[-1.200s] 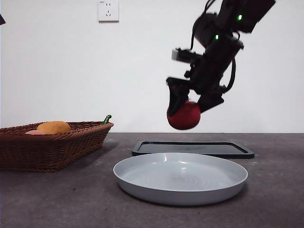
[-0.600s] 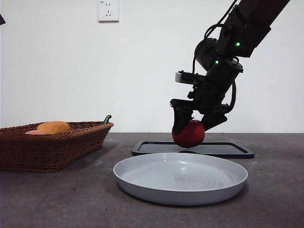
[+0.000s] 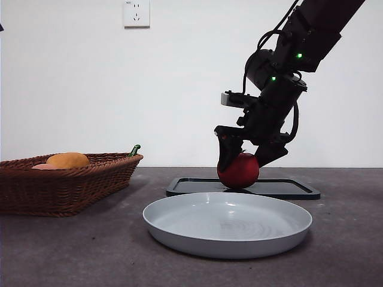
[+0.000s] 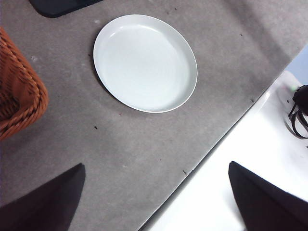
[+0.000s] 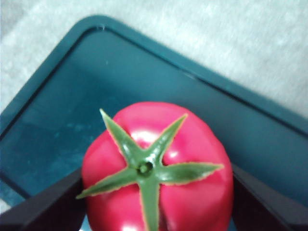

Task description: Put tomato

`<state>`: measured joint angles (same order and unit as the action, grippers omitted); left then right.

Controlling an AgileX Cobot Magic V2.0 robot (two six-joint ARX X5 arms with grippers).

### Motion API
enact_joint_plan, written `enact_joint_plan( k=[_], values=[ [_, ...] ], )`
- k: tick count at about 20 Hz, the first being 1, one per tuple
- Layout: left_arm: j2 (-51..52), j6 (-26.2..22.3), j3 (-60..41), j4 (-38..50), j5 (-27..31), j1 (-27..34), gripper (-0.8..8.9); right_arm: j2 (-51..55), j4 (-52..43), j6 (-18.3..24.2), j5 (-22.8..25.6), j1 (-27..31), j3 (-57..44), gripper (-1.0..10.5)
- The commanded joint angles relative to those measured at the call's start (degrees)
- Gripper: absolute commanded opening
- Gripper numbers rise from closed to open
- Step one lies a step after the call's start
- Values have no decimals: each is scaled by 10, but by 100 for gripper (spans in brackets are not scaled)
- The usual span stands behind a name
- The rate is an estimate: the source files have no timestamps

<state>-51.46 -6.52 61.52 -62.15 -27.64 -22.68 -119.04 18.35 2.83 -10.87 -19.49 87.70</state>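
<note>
The red tomato [image 3: 239,170] with a green spiky stem rests on or just above the dark tray [image 3: 287,188] behind the plate. My right gripper [image 3: 242,156] is opening around the tomato from above. In the right wrist view the tomato [image 5: 159,173] fills the space between my jaws, over the dark tray [image 5: 62,110]. My left gripper [image 4: 154,202] is open and empty, high above the table's front edge.
A grey round plate [image 3: 227,224] lies in front of the tray; it also shows in the left wrist view [image 4: 144,62]. A wicker basket [image 3: 66,182] at the left holds orange-yellow produce [image 3: 67,159]. A wall socket [image 3: 136,13] is on the back wall.
My right gripper has come down with the tomato, from well above the plate to the dark tray behind it. In the last half second it moved only slightly lower.
</note>
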Motion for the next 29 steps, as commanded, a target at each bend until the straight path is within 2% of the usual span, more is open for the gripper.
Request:
enact_joint_plan(
  k=[1, 4, 12, 17, 20, 27, 29],
  values=[
    [-4, -3, 11, 3, -5, -3, 459, -14, 1, 6, -2, -4, 13, 379],
    [-4, -3, 11, 2, -5, -3, 459, -14, 2, 6, -2, -4, 13, 493],
    [-4, -3, 11, 4, -5, -3, 459, 43, 30, 2, 4, -4, 17, 506],
    [-4, -3, 11, 4, -5, -3, 459, 151, 130, 6, 2, -3, 17, 506],
    [-4, -3, 11, 4, -5, -3, 459, 236, 191, 4, -17, -4, 17, 505],
    [-4, -3, 11, 5, -5, -3, 459, 427, 336, 2, -17, -4, 15, 505],
    [-4, -3, 11, 5, -5, -3, 459, 476, 371, 2, -43, -5, -1, 504]
  ],
)
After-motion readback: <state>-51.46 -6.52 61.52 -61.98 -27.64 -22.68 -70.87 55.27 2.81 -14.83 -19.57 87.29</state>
